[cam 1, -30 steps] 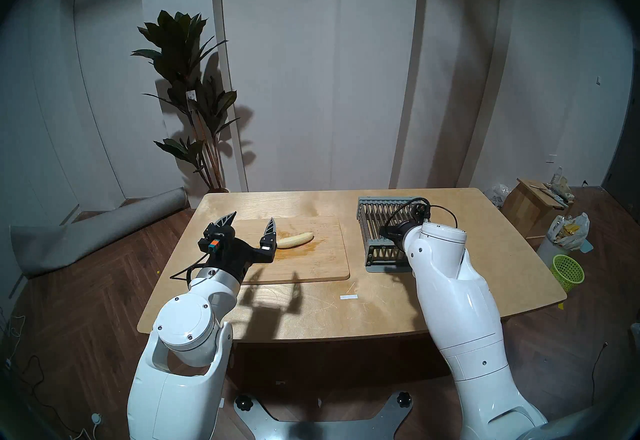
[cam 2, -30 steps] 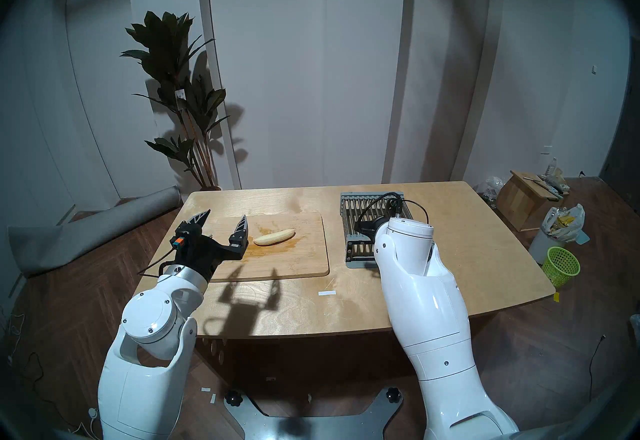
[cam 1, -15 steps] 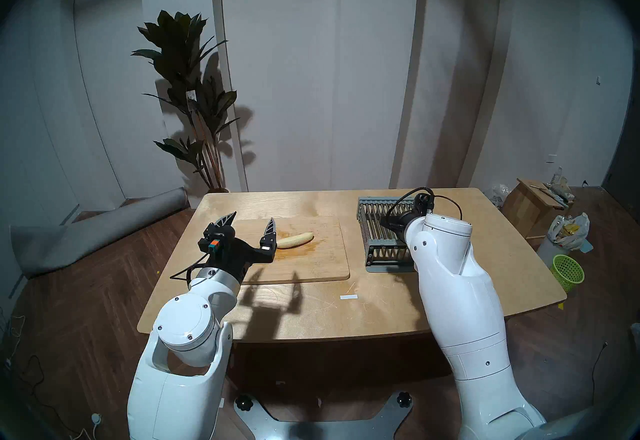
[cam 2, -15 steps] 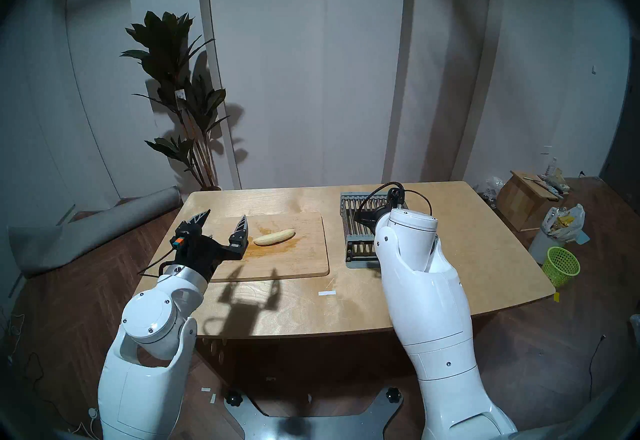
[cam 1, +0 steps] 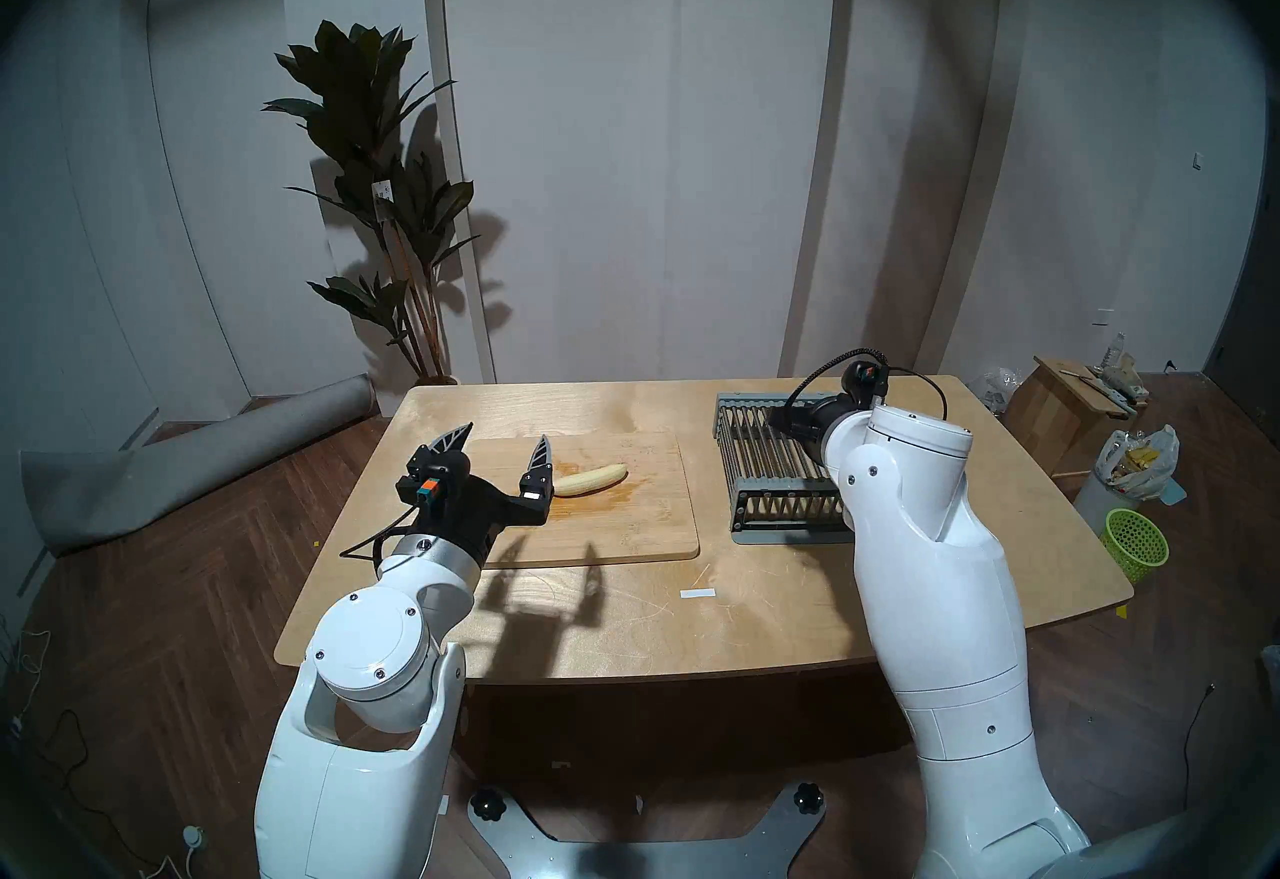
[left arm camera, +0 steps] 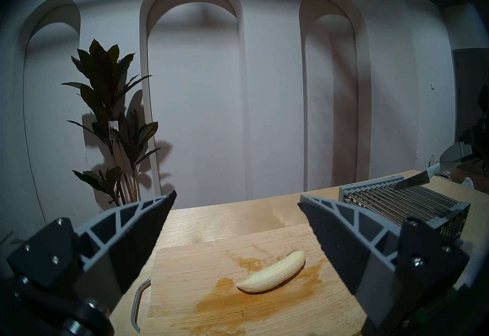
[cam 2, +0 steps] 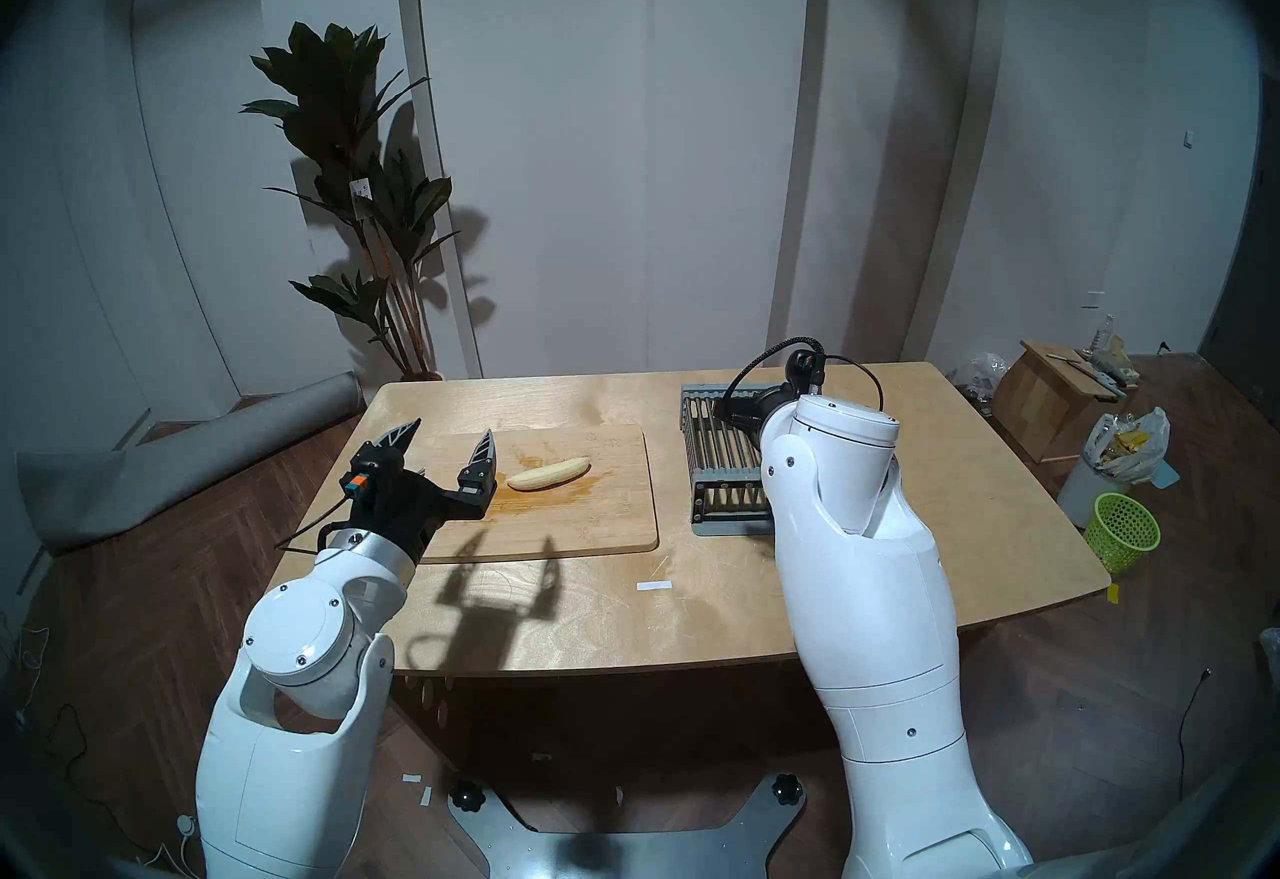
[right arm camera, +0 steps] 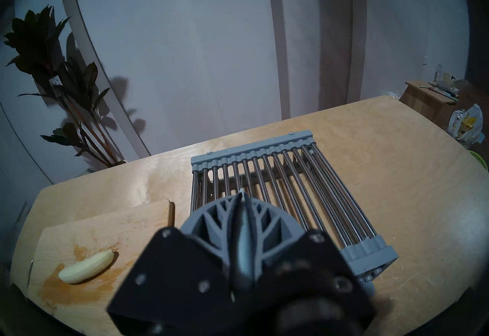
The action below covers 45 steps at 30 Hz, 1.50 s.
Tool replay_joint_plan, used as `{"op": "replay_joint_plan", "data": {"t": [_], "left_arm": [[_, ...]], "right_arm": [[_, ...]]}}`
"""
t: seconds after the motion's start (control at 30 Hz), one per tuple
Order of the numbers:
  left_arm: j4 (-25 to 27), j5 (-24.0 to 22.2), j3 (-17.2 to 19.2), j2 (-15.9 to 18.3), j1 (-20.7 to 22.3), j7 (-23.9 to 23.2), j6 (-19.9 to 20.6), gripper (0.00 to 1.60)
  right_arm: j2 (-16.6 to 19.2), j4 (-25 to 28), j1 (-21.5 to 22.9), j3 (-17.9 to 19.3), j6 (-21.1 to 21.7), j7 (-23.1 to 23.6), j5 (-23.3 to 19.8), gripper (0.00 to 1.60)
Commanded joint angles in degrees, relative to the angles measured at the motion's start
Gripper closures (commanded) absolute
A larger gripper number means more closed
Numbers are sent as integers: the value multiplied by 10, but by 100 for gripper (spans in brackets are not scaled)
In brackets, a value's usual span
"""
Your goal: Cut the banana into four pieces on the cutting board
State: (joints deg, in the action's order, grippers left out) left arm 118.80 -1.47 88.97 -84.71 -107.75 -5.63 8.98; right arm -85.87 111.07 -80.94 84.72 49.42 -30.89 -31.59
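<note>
Left hand (cam 1: 500, 441), head view: fingers spread wide, empty, hovering over the board's (cam 1: 644, 531) left short end. Banana (cam 1: 591, 480) lies whole on the board, just right of the hand's right finger, not touching it. Long axis runs left-near to right-far, roughly across the hand's reach. Right arm is well off to the right above the rack (cam 1: 772, 476); its hand is hidden behind the wrist here.

Other head view: same layout. Banana (cam 2: 548, 473) uncut, mid-board; left hand (cam 2: 447, 441) is clearly the nearer one.

Left wrist view: banana (left arm camera: 272, 272) sits ahead and slightly right of centre between the two spread fingers (left arm camera: 137, 229), tapered tip toward the camera, blunt end away and right. Brown smears on the board (left arm camera: 185, 311) around it. Knife (left arm camera: 411, 182) blade shows far right, above the rack (left arm camera: 412, 205).

Right wrist view: right hand (right arm camera: 242, 219) clamped together on the knife handle (right arm camera: 243, 242), over the rack (right arm camera: 264, 176). Banana (right arm camera: 86, 267) lies well to its left and nearer.

Judgement: no cut made yet. Knife must travel left to the board and meet the banana across its long axis; left hand is still high above the board, not placed to steady the near tip.
</note>
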Motion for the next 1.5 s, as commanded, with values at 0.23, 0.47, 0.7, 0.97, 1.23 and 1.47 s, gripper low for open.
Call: {"op": "replay_joint_plan", "data": {"t": [0.23, 0.47, 0.7, 0.97, 1.23, 1.47], "left_arm": [[11, 0, 0, 0, 4, -1, -2, 0], [10, 0, 0, 0, 4, -1, -3, 0], [10, 0, 3, -2, 6, 2, -4, 0], [-1, -20, 67, 26, 67, -15, -18, 0], [35, -41, 145, 71, 105, -17, -23, 0], [-4, -63, 170, 126, 150, -69, -3, 0]], "right_arm": [[64, 68, -9, -30, -58, 55, 22, 160], [115, 61, 5, -60, -122, 132, 40, 160], [161, 28, 11, -98, -179, 200, 69, 160], [197, 6, 10, -137, -251, 281, 88, 160], [198, 7, 3, -148, -258, 298, 92, 160], [205, 12, -5, -161, -275, 311, 98, 160]]}}
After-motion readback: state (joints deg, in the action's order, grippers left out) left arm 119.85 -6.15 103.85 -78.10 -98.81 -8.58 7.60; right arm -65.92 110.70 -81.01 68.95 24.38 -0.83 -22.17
